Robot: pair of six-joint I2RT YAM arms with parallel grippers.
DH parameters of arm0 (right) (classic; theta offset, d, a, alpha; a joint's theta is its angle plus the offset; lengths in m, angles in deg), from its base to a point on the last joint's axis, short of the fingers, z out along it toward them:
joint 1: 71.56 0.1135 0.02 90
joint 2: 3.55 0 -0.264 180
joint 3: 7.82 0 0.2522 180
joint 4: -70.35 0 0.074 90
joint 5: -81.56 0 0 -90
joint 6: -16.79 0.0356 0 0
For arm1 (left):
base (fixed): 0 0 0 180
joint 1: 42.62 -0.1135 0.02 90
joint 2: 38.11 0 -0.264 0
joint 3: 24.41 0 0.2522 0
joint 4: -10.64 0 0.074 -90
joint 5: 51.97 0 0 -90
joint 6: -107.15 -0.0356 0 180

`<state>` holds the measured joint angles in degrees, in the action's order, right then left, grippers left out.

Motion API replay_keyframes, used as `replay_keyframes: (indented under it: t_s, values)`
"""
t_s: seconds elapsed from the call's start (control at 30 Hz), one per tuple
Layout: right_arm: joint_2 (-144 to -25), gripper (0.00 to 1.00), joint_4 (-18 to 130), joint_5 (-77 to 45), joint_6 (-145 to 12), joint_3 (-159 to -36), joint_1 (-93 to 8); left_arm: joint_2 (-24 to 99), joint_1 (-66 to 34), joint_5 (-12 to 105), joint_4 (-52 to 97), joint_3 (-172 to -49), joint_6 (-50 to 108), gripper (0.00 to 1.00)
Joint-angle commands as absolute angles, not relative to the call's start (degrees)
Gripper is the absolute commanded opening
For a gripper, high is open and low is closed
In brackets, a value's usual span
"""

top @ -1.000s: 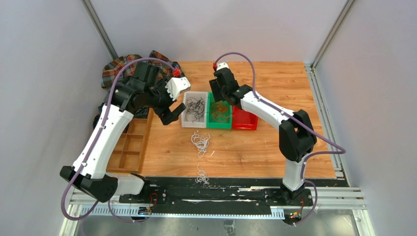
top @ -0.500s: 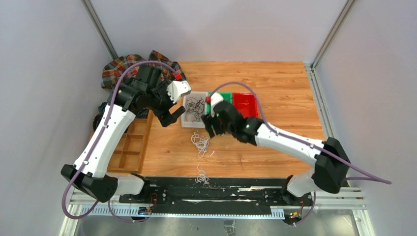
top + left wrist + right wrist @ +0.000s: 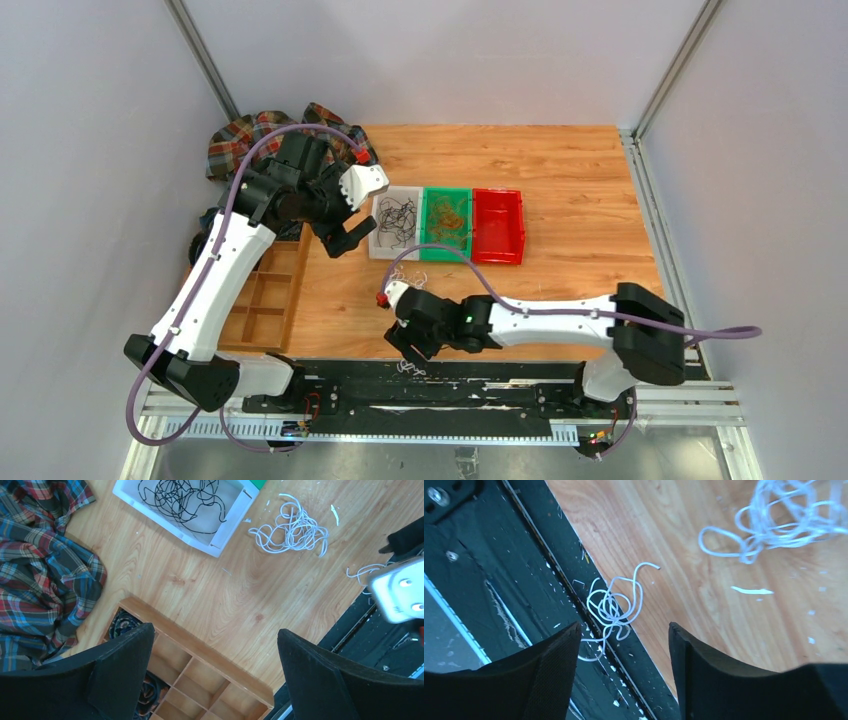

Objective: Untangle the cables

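Note:
The cables lie in separate groups. Black wires fill the white bin, and orange-brown wires lie in the green bin. A larger white tangle rests on the wood in front of the bins. A small white tangle straddles the table's front edge and the black rail. My right gripper hovers open just above this small tangle, with nothing between its fingers; in the top view it is low over the front edge. My left gripper hangs open and empty over the wooden organizer's corner.
A red bin stands right of the green one. The wooden organizer lies along the left side, with dark coiled rolls in its compartments. A plaid cloth is bunched at the back left. A black rail runs along the front.
My right arm has swung from over the green bin down to the table's front edge, above the small white tangle, with its jaws a little wider. The left arm has barely moved.

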<state>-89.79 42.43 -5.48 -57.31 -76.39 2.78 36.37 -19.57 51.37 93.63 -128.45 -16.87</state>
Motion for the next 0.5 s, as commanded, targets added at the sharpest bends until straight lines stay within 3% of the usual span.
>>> replay_keyframes:
  t_s: [0.0, 0.17, 0.23, 0.27, 0.3, 0.33, 0.47]
  values:
    - [-96.19, 0.61, 41.03, -9.42, -57.61, -78.78, 3.8, 36.08, -19.78, 50.86, 93.52, -128.34, -17.55, 0.98]
    - [-99.79, 0.44, 41.46, -9.71, -57.76, -80.81, 3.85, 36.01, -19.79, 50.13, 93.5, -128.79, -17.68, 0.98]
    - [-99.56, 0.29, 41.23, -8.3, -57.68, -81.32, 3.69, 35.86, -19.79, 50.1, 93.57, -128.81, -17.9, 0.98]
    - [-99.02, 0.13, 41.27, -7.59, -57.61, -81.4, 3.61, 35.84, -19.81, 50.02, 93.57, -128.72, -17.92, 0.98]
    - [-98.18, 0.05, 41.28, -7.06, -57.57, -81.43, 3.28, 35.68, -19.8, 49.92, 93.51, -128.75, -17.96, 0.98]
    - [-97.08, 0.01, 41.23, -6.89, -57.48, -81.21, 2.92, 35.72, -19.8, 49.9, 93.54, -128.71, -18.0, 0.98]
    - [-90.14, 0.01, 40.84, -6.61, -57.52, -80.25, 0.58, 35.64, -19.81, 49.73, 93.57, -128.79, -18.26, 0.98]
